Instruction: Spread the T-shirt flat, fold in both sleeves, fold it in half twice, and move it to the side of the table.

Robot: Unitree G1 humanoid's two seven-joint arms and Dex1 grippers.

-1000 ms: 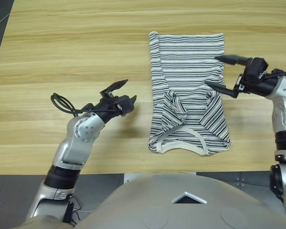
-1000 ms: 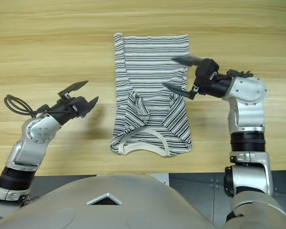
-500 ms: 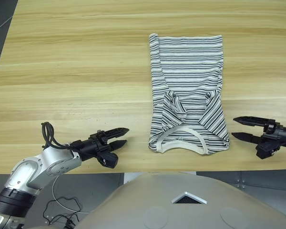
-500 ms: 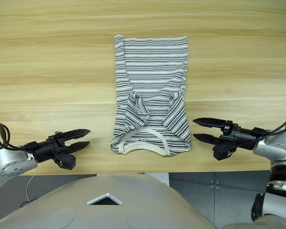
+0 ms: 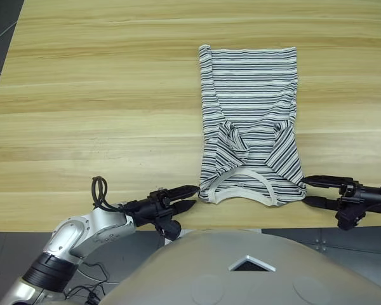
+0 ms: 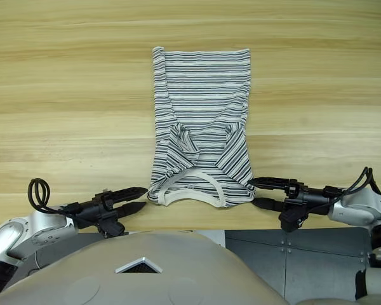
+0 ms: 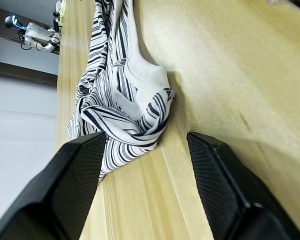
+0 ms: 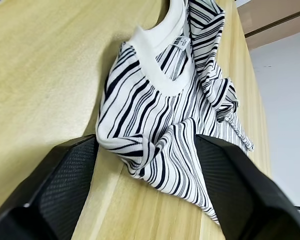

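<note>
Table [image 5: 101, 95]: pale wood planks, with a dark floor past its near and left edges
T-shirt [image 5: 251, 108]: striped black and white, lying right of the table's middle with the collar [image 8: 157, 65] toward the robot and the hem [image 5: 251, 51] at the far end; both sleeves look already turned in, bunched over the chest, so the body reads as a long narrow panel
Left gripper [image 5: 194, 196]: low over the near table edge, fingers spread, tips just beside the shirt's left shoulder corner [image 7: 157, 107]; in the left wrist view the corner sits between the two pads and nothing is pinched yet
Right gripper [image 5: 306, 190]: mirrored at the right shoulder corner [image 8: 122, 145], fingers spread with the cloth edge lying in the gap, not clamped
Step in hand: probably the first half-fold, each claw taking a near corner to carry it over toward the hem
Handling: thin knit, light and limp; it will sag and drag between the two holds and keep no shape of its own
Where to grip: at both shoulder corners, catching every layer including the tucked sleeve, well in from the edge so the fabric cannot slip out
Risk: a shallow pinch may lift only the top layer, and uneven lifting could pull the sleeve folds open or skew the panel
</note>
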